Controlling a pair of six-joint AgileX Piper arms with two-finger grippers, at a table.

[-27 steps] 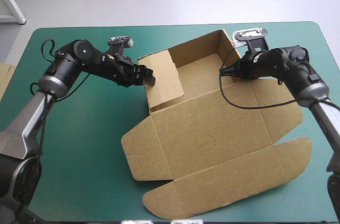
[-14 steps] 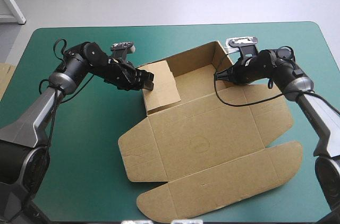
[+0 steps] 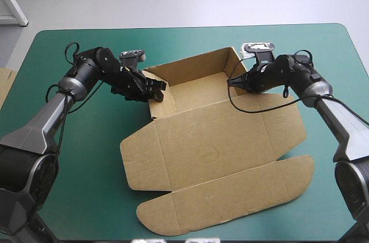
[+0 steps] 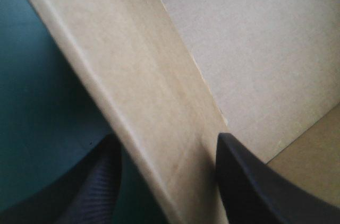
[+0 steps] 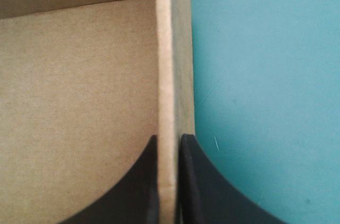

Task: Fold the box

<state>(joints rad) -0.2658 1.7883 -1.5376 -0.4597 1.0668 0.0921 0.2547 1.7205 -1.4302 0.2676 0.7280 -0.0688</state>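
The brown box (image 3: 213, 139) lies open on the teal-green cover, its back, left and right walls raised and its lid (image 3: 230, 197) flat toward the table's front. My left gripper (image 3: 158, 90) is open around the box's left wall; in the left wrist view the thick wall (image 4: 133, 75) runs between the two black fingers of this gripper (image 4: 169, 140). My right gripper (image 3: 233, 80) pinches the right wall near its front corner; in the right wrist view the wall's edge (image 5: 167, 49) stands between the nearly closed fingers of the gripper (image 5: 169, 138).
An edge of more brown board (image 3: 4, 87) shows at the table's left edge. Bare teal-green cover (image 3: 86, 156) lies left of the box and beyond the right wall (image 5: 265, 75). A side flap (image 3: 138, 156) rests flat at the front left.
The left flap, earlier leaning over the box's inside, now stands folded as a wall. The whole box and both grippers have shifted toward the table's left.
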